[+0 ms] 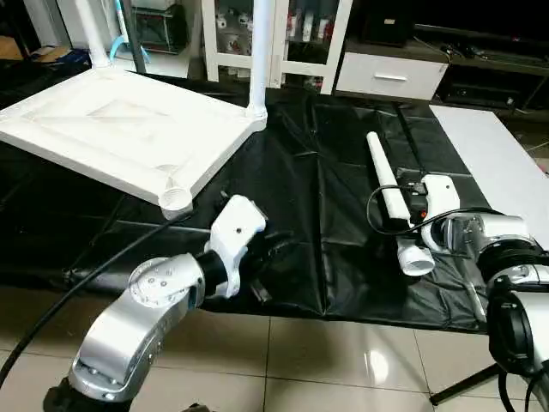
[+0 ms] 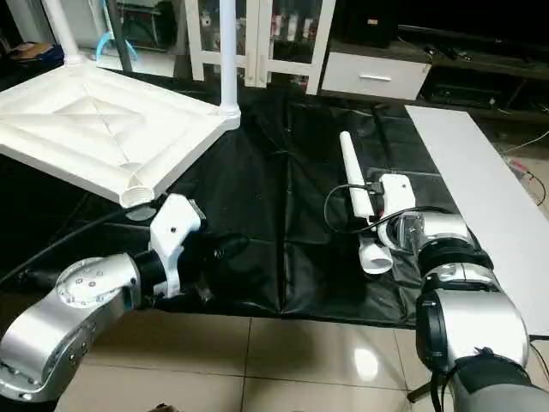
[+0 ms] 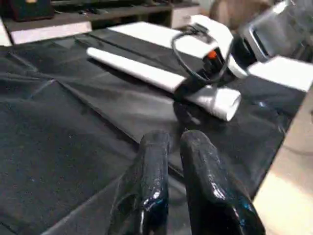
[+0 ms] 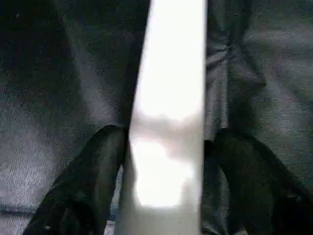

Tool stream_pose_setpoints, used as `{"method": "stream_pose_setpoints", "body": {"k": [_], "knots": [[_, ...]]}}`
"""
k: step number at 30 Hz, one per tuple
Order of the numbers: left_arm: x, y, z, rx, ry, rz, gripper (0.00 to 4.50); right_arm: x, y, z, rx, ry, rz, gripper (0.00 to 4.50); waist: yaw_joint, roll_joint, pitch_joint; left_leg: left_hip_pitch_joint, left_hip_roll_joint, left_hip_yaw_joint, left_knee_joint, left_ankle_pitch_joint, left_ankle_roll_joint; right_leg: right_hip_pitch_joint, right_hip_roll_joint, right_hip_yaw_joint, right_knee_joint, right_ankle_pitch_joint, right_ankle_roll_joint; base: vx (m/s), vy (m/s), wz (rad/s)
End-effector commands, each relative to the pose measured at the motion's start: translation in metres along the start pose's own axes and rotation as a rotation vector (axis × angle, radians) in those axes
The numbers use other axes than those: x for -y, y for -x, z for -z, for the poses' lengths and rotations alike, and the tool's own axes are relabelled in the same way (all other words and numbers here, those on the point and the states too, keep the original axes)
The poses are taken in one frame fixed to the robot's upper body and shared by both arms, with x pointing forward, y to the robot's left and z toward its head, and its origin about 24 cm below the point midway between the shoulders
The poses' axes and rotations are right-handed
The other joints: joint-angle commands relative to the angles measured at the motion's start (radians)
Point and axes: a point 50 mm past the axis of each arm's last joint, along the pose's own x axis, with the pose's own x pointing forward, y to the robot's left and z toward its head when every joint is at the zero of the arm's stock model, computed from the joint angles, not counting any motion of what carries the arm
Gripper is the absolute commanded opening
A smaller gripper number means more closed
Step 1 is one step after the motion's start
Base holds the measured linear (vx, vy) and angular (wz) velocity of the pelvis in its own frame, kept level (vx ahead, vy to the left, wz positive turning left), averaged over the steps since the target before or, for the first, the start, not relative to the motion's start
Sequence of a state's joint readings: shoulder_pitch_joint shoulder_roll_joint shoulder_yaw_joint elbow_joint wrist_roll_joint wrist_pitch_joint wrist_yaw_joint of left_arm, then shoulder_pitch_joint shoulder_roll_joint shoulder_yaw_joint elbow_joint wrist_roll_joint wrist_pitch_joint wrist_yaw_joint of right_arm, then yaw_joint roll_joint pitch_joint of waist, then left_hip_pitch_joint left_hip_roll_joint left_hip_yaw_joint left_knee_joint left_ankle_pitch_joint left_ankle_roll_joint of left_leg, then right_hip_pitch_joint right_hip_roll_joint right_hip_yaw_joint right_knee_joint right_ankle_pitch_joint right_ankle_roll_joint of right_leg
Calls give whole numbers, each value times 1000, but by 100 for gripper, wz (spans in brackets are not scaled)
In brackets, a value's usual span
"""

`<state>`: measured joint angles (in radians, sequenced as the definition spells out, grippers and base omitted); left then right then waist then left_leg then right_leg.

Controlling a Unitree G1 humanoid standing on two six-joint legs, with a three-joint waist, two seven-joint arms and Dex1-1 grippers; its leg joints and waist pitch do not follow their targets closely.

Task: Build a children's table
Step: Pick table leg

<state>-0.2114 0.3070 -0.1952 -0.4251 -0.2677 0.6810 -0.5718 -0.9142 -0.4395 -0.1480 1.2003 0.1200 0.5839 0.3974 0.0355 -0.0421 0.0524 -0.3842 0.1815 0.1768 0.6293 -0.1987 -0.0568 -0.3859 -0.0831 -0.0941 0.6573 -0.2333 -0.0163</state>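
Head views: saw the top (image 1: pixel 129 129) lying ribbed side up on the black sheet (image 1: pixel 326 172), out to the left. Counted two standing legs in its corner sockets, one (image 1: pixel 262 51) at the corner nearest the middle of the sheet and one (image 1: pixel 90 30) at the far left corner. Noted an empty socket (image 1: pixel 177 199) at the near corner, just beyond the left arm. Found the loose leg (image 1: pixel 390 193) flat on the sheet to the right, well apart from the top, its wide end toward the robot and its thin end pointing away. Saw the right gripper (image 1: pixel 403 225) set over that leg near the wide end, with a black cable (image 1: pixel 375 210) looping beside the wrist. Placed the left gripper (image 2: pixel 223 249) low over the sheet's near edge, between the top and the loose leg, touching neither. Noticed a white board (image 1: pixel 497 163) along the sheet's right side and tiled floor (image 1: pixel 326 360) in front.

Left wrist view: found the fingers (image 3: pixel 154 161) drawn together with only a thin slit between them and nothing held. Saw the loose leg and the right gripper beyond them on the sheet.

Right wrist view: saw the loose leg running straight between the fingers (image 4: pixel 93 171), one on each side and tight against it, clamped on the leg just above the sheet.
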Motion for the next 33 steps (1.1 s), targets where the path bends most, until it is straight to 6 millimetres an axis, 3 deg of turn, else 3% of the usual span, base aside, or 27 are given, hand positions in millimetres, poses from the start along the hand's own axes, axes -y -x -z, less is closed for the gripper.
{"method": "stream_pose_setpoints", "body": {"k": [1,9,11,13,14,17,18,19,21,22,24,25,27,28,29,30,31,32,33], "knots": [[-3,-2,-4,16,30,-12,69,3,6,-14,45,-26,-3,286,1,4,-65,10,53,-11,-70,-97,10,53,-67,63,-73,12,-276,0,0,0],[-10,-5,-12,69,89,-72,69,6,3,-2,43,-57,-18,222,3,0,-64,10,53,-10,-69,-101,18,52,-68,62,-78,-21,-270,0,0,0],[-12,-6,-18,116,172,-69,103,5,5,-5,97,-83,-74,196,3,-1,-64,11,52,-9,-68,-106,22,52,-67,62,-79,-21,-270,0,0,0],[-11,-5,-21,143,210,-49,108,4,7,-6,142,-84,-111,190,4,-4,-63,9,52,-9,-69,-99,29,54,-67,63,-81,-13,-267,0,0,0],[-11,-5,-24,166,227,-43,122,4,8,-6,183,-82,-137,185,5,-11,-65,9,53,-8,-68,-74,44,55,-66,64,-78,17,-263,0,0,0],[-10,-6,-30,209,239,-42,148,2,15,-8,298,-76,-183,182,13,-12,-66,9,54,-9,-69,-46,67,56,-67,64,-77,37,-259,0,0,0],[-10,-6,-33,226,251,-40,148,0,19,-9,350,-83,-218,182,15,-27,-67,10,54,-7,-67,-45,71,55,-68,63,-79,30,-256,0,0,0],[-10,-6,-33,226,251,-40,148,0,19,-9,350,-83,-218,181,19,-22,-64,9,54,-8,-70,-49,72,57,-69,65,-78,21,-248,0,0,0],[-10,-7,-40,271,287,-33,185,-14,33,-10,479,-71,-340,181,24,-21,-60,14,57,-6,-71,-69,71,53,-70,69,-86,-11,-222,0,0,0],[-10,-7,-45,298,308,-27,185,-27,45,-8,548,-22,-441,181,20,-22,-59,11,59,-10,-76,-64,73,56,-68,67,-83,0,-215,0,0,0],[-10,-9,-53,342,356,-9,189,-54,69,-3,658,50,-621,181,31,-20,-60,15,64,-10,-76,-57,76,56,-70,70,-83,25,-195,0,0,0],[-10,-9,-56,357,377,-4,217,-66,78,1,672,71,-693,181,29,-12,-58,15,65,-13,-83,-71,76,53,-69,66,-86,9,-200,0,0,0],[-11,-11,-61,378,413,10,228,-85,92,7,679,96,-812,180,29,-16,-57,19,65,-13,-84,-95,61,52,-68,67,-93,-41,-192,0,0,0],[-12,-13,-62,386,442,13,233,-97,99,11,673,129,-875,180,27,-5,-54,19,64,-14,-87,-117,45,48,-67,66,-97,-82,-190,0,0,0],[-13,-15,-63,394,479,22,244,-107,104,15,663,158,-927,180,26,0,-52,20,64,-13,-88,-129,36,46,-66,67,-104,-104,-179,0,0,0],[-14,-18,-65,405,529,29,244,-117,109,20,643,203,-978,180,25,-7,-52,21,64,-13,-88,-144,23,45,-66,68,-107,-128,-168,0,0,0],[-16,-19,-65,412,552,24,271,-121,109,23,627,249,-986,180,25,-3,-50,21,61,-14,-90,-163,9,45,-65,67,-113,-167,-154,0,0,0],[-17,-20,-65,414,562,19,276,-123,109,24,619,277,-987,180,24,-7,-51,21,61,-15,-90,-172,-1,44,-66,68,-117,-188,-142,0,0,0],[-18,-21,-66,417,588,26,276,-125,110,26,608,297,-997,180,26,-3,-51,22,61,-15,-90,-177,-5,45,-66,67,-118,-196,-136,0,0,0]]}}
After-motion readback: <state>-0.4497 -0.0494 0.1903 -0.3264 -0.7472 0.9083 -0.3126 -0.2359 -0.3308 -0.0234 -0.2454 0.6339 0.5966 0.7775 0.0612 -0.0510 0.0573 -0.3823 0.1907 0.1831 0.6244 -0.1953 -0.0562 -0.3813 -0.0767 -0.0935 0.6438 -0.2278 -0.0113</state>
